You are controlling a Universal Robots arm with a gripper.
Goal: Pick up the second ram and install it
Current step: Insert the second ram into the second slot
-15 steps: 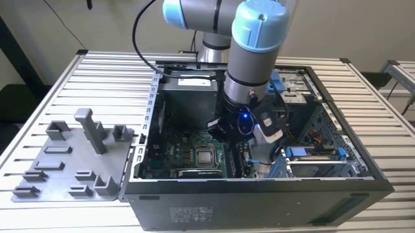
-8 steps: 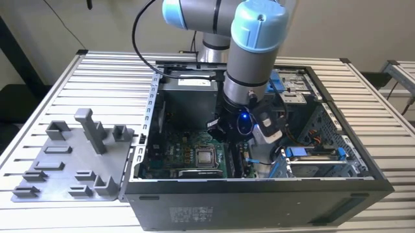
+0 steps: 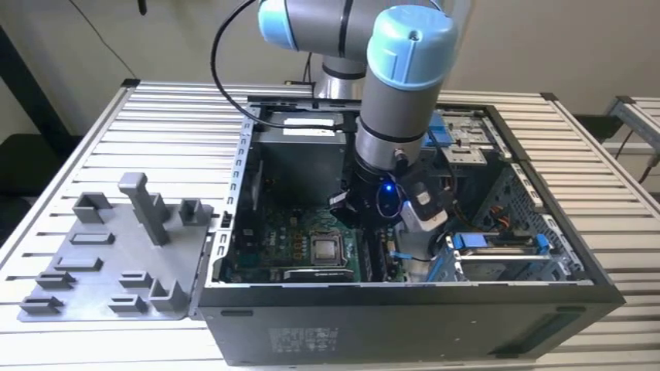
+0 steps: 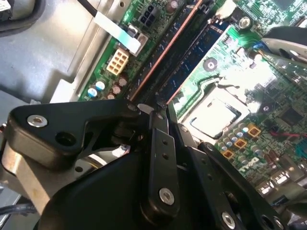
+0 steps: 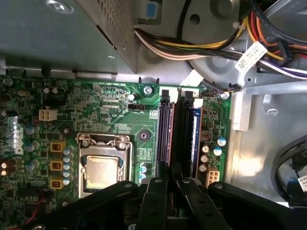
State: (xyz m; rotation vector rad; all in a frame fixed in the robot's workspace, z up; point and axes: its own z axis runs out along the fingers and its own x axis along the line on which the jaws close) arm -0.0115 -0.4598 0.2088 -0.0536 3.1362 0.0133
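Slatted metal table (image 3: 113, 139) is seen carrying an open computer case (image 3: 413, 317), a grey tray (image 3: 113, 255) at the exterior view's left. Inside, the gripper (image 5: 169, 173) is lowered over the memory slots (image 5: 165, 129), fingers nearly closed around the second ram (image 5: 176, 134), which is seated upright there beside the processor socket (image 5: 103, 165).

— Any print you can make out?
— None I can read. The white tag (image 5: 253, 55) on the computer's cable bundle (image 5: 201, 48) carries dark marks, too fine to tell.
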